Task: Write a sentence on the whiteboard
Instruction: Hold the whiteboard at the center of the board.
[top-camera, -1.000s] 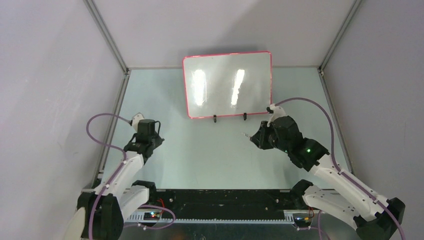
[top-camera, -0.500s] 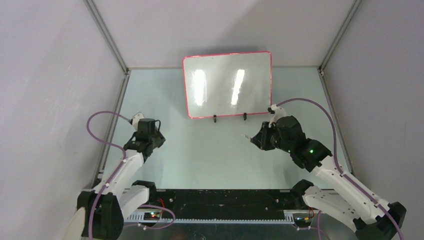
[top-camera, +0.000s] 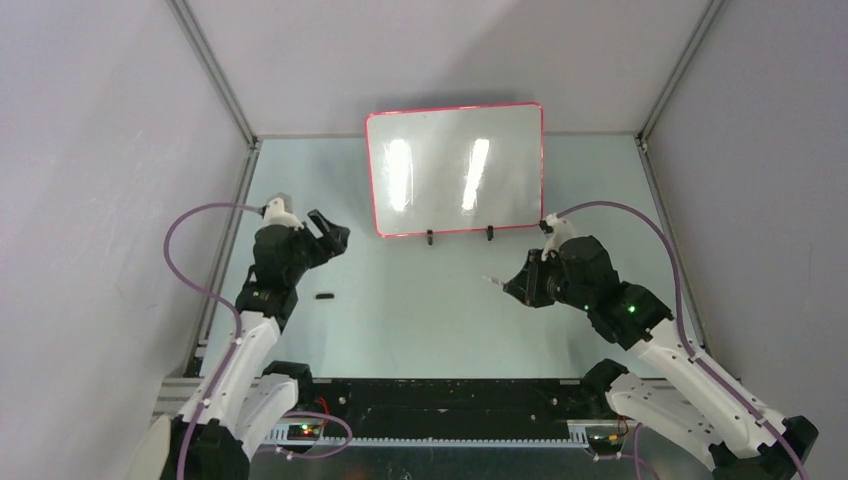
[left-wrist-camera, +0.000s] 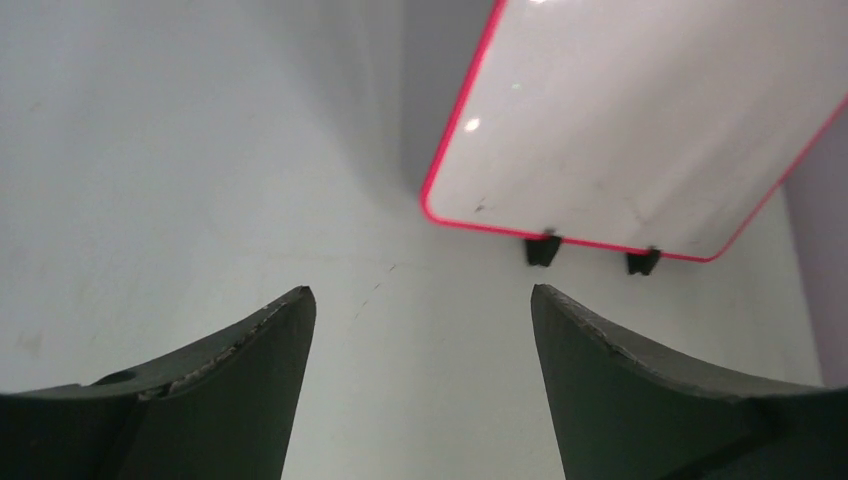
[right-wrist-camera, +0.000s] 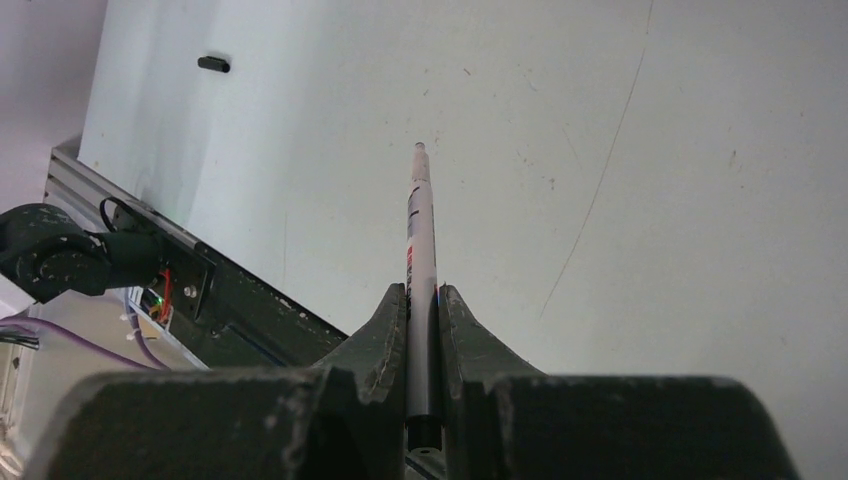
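Now, left gripper (left-wrist-camera: 420, 292): jaws wide apart.
right gripper (right-wrist-camera: 422, 292): jaws pinching the pen (right-wrist-camera: 421, 215).
whiteboard (top-camera: 455, 170): stands at the back.

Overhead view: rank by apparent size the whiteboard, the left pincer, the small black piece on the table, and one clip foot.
1. whiteboard
2. left pincer
3. small black piece and clip foot: too alike to rank

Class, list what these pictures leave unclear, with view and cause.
Top view: glare streaks wash out parts of the whiteboard.
Left wrist view: frame edge cuts off the whiteboard's top.
Right wrist view: right gripper hides the marker's rear; its print is too small.
Top view: small black object too tiny to identify.
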